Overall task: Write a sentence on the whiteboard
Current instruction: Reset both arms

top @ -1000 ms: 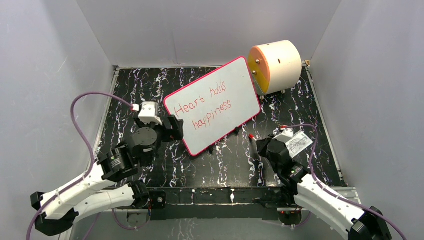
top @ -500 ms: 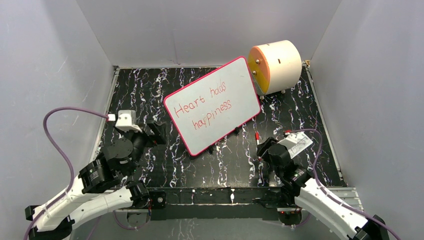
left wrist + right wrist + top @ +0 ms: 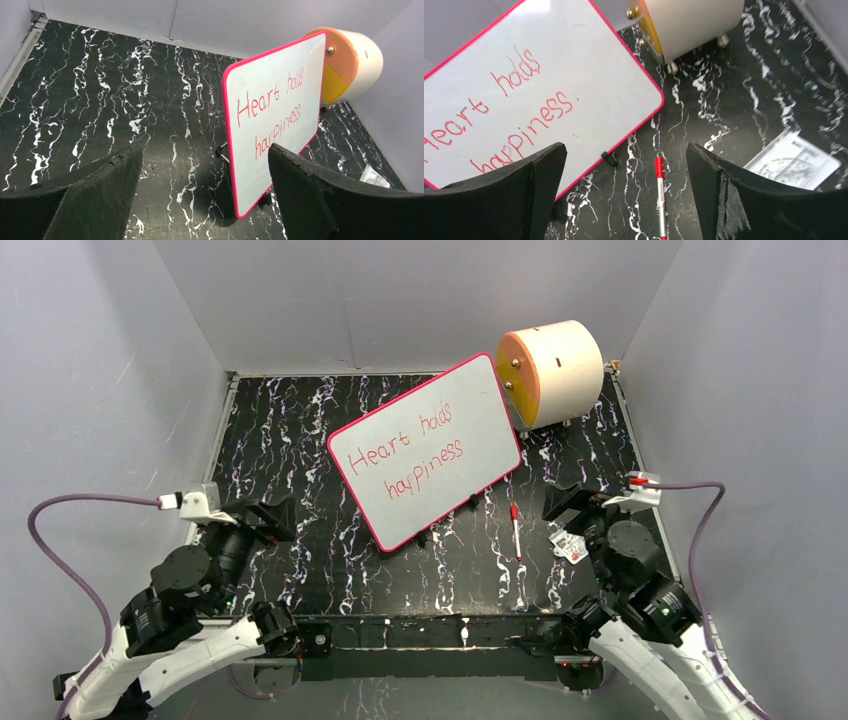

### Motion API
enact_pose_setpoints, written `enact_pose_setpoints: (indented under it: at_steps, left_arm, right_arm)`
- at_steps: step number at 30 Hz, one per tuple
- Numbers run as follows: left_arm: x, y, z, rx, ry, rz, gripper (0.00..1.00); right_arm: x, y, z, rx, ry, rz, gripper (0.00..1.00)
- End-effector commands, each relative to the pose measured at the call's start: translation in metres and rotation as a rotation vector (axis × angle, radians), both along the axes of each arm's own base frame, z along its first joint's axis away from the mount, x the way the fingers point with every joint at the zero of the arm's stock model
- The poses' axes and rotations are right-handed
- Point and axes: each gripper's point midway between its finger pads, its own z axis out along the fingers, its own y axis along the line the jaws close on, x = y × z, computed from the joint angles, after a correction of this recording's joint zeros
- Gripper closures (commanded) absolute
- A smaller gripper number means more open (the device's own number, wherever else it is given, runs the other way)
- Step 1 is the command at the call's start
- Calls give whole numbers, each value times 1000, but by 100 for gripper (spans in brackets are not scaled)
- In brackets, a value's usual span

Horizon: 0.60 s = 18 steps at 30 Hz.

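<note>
The whiteboard [image 3: 472, 410] stands tilted on small black feet in the middle of the table, white with a pink-red rim. On it is the sentence [image 3: 405, 457] in red marker, "Heart holds happiness", also legible in the left wrist view [image 3: 269, 116] and the right wrist view [image 3: 519, 107]. A red-capped marker [image 3: 515, 530] lies loose on the table just right of the board, and lies between and beyond my right gripper's fingers [image 3: 660, 197]. My right gripper [image 3: 572, 510] [image 3: 624, 150] is open and empty. My left gripper [image 3: 262, 518] [image 3: 204, 152] is open and empty, left of the board.
A cream cylinder with an orange face [image 3: 555, 370] lies at the back right, close behind the board's corner. A printed paper label [image 3: 570, 545] lies on the black marbled table near my right gripper. Grey walls enclose the table on three sides.
My right gripper has opened and let go of the marker, which now lies on the table. My left arm has drawn back from the board toward the near left corner, and my right arm has risen and moved a little to the right.
</note>
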Motion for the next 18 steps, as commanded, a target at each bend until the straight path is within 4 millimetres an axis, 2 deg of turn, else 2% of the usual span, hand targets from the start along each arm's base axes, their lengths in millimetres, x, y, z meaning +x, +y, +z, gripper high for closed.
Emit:
enact_pose_setpoints:
  at_steps: [1, 6, 9, 18]
  left_arm:
    - [-3, 12, 0, 2, -24, 23, 7]
    - [-2, 16, -4, 5, -37, 42, 7]
    - [-2, 19, -5, 1, -45, 49, 7]
    - [-1, 17, -6, 5, -46, 53, 7]
  right_arm:
    - [-10, -25, 31, -163, -53, -21, 1]
    - [-20, -41, 55, -216, -137, -34, 1]
    - [-25, -47, 61, -222, -184, -45, 1]
    - [-27, -50, 55, -215, -223, -51, 1]
